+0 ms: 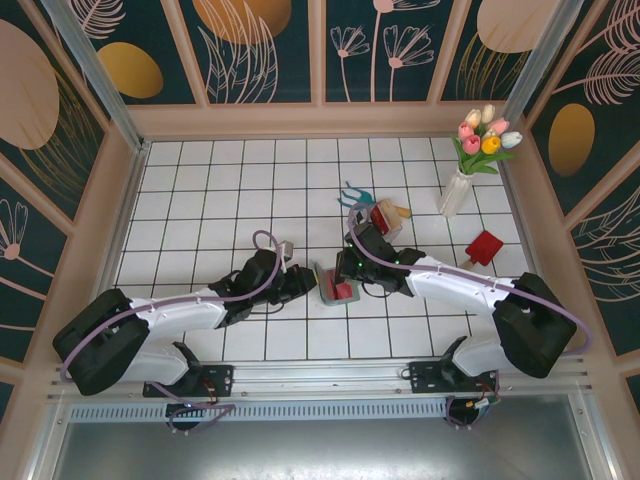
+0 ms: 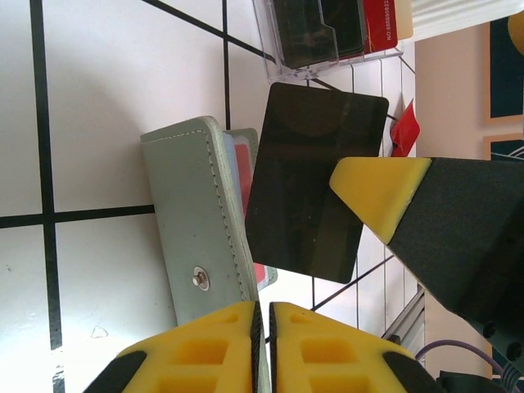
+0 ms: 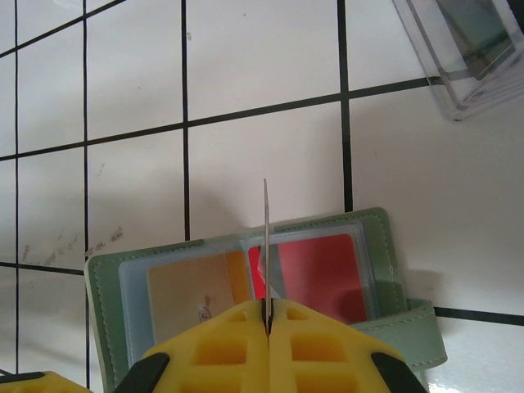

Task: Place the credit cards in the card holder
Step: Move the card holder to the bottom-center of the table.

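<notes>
Hovering over the open card holder [image 3: 102,286], the right gripper [image 3: 268,309] pinches a black card [image 2: 315,188] edge-up above the fold, not yet slid in. A red card [image 3: 315,270] and an orange card [image 3: 188,286] already sit in its pockets. The left gripper [image 2: 264,327], fingers pressed nearly together, seems to nip the cover's edge; more cards [image 2: 381,20] wait in the clear rack [image 3: 467,82].

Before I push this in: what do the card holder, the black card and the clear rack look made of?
The card holder: matte sage leather or faux leather, with a stitched edge and a metal snap; clear plastic pockets inside. The black card: stiff, faintly glossy plastic, apparently. The clear rack: transparent hard plastic, likely acrylic, with glinting edges.
</notes>
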